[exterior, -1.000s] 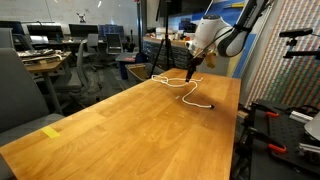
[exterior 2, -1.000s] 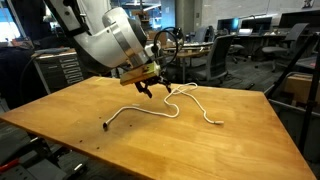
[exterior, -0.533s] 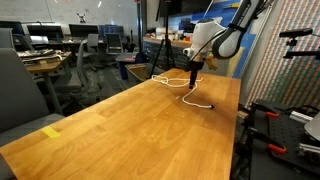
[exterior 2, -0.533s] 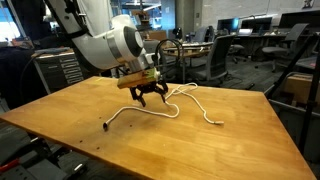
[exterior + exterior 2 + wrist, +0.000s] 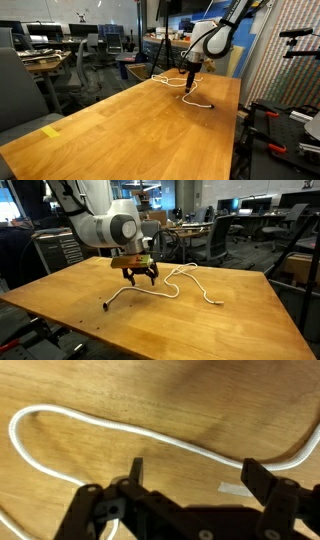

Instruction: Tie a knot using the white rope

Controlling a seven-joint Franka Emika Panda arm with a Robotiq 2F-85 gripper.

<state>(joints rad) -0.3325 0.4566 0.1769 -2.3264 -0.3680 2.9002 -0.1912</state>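
Observation:
The white rope [image 5: 172, 293] lies loose in curves on the wooden table [image 5: 200, 330]. Its small black tip [image 5: 105, 307] points toward the table's near edge. The same rope [image 5: 196, 98] shows at the table's far end in an exterior view. My gripper [image 5: 140, 278] hangs open just above the wood, beside the rope stretch that runs to the black tip. In the wrist view the rope [image 5: 150, 432] crosses the wood ahead of my gripper [image 5: 195, 472]. Both fingers [image 5: 136, 470] stand wide apart, and nothing lies between them.
A small strip of pale tape [image 5: 232, 488] sticks to the wood near one finger. A yellow note [image 5: 51, 131] lies near the table's front corner. Office chairs [image 5: 222, 242] and desks stand behind the table. Stands with red clamps [image 5: 270, 115] sit beside the table's edge.
The gripper has come down closer to the table and shifted a little toward the rope's black-tipped end. It stays open, and the rope has not moved.

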